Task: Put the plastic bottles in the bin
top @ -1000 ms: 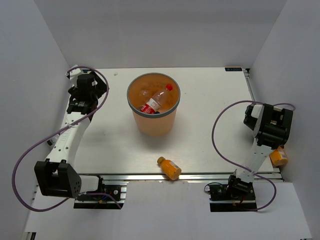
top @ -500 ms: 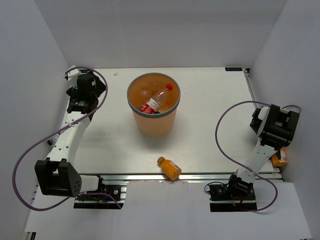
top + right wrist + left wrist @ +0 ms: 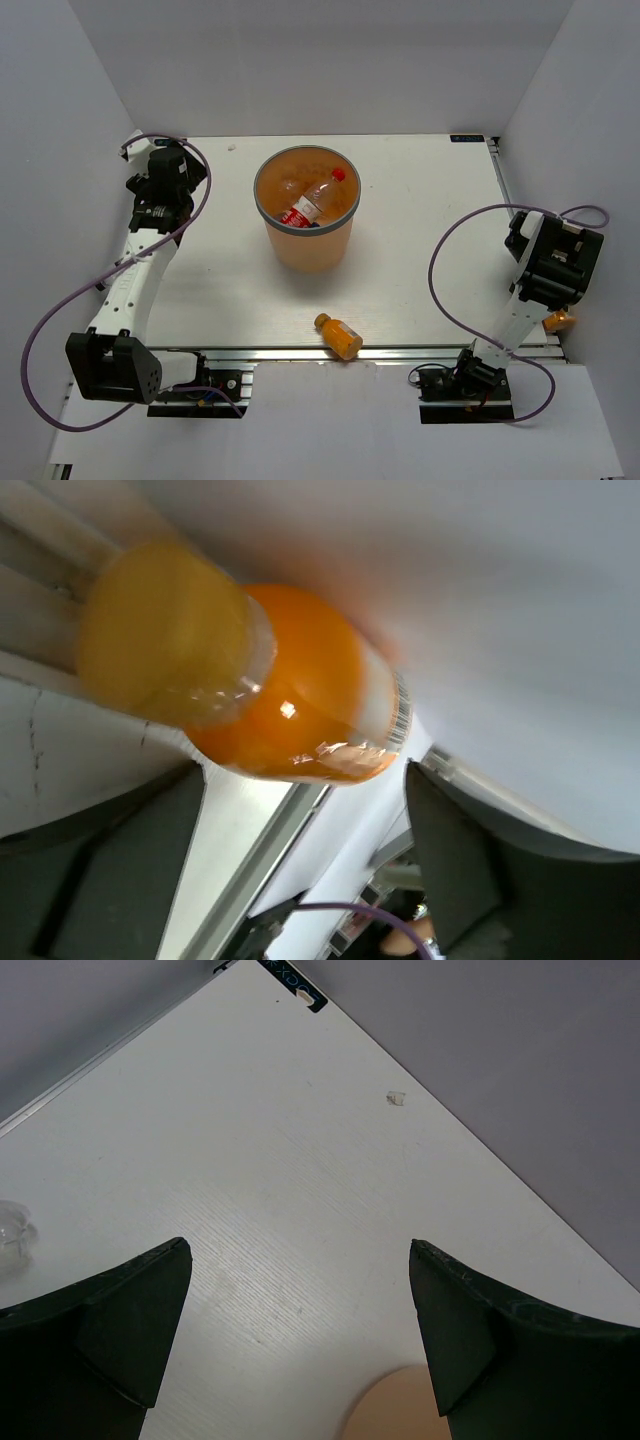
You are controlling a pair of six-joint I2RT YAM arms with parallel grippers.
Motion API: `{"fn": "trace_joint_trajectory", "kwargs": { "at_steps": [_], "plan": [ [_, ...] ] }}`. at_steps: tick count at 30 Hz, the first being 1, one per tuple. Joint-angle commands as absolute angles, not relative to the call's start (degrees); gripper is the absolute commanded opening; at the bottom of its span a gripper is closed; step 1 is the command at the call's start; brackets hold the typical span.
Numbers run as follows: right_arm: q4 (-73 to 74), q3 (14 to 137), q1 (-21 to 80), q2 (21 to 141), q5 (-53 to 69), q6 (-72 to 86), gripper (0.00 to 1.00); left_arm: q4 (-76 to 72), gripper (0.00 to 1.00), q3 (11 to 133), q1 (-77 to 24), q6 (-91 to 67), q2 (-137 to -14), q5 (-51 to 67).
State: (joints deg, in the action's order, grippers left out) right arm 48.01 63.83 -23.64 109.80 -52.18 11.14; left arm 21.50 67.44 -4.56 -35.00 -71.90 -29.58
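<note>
The orange bin (image 3: 305,235) with a grey rim stands at the table's middle back. Inside it lie a clear bottle with a red label and cap (image 3: 312,201) and other bottles I cannot make out. An orange bottle (image 3: 339,336) lies at the front edge. A second orange bottle (image 3: 558,320) lies at the right edge, mostly hidden under my right gripper (image 3: 553,303). In the right wrist view this bottle (image 3: 285,695) lies just ahead of my open gripper (image 3: 300,825). My left gripper (image 3: 170,182) is open and empty at the far left (image 3: 300,1340).
The bin's wall (image 3: 400,1410) shows low in the left wrist view. A clear rounded object (image 3: 15,1238) lies at that view's left edge. A small white scrap (image 3: 398,1099) lies near the back wall. White walls enclose the table; a metal rail (image 3: 400,352) runs along the front.
My right arm has swung toward the near right and now covers most of the orange bottle there. My left arm has shifted slightly left and back. The bin and bottles have not moved.
</note>
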Motion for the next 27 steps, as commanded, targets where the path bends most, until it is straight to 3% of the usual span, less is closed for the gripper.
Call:
{"fn": "trace_joint_trajectory", "kwargs": {
  "at_steps": [1, 20, 27],
  "plan": [
    [39.2, 64.07, -24.87, 108.98, -50.01, 10.55, 0.89, 20.04, 0.98, 67.06, -4.22, -35.51, -70.4, -30.32],
    [34.98, 64.78, -27.24, 117.07, -55.02, 11.95, 0.89, 17.32, 0.98, 68.82, -3.52, -36.04, -74.36, -34.19],
    [22.86, 61.0, -28.3, 116.54, -55.46, 7.38, 0.89, 16.61, 0.98, 68.73, -3.08, -36.04, -74.0, -37.44]
  ]
}}
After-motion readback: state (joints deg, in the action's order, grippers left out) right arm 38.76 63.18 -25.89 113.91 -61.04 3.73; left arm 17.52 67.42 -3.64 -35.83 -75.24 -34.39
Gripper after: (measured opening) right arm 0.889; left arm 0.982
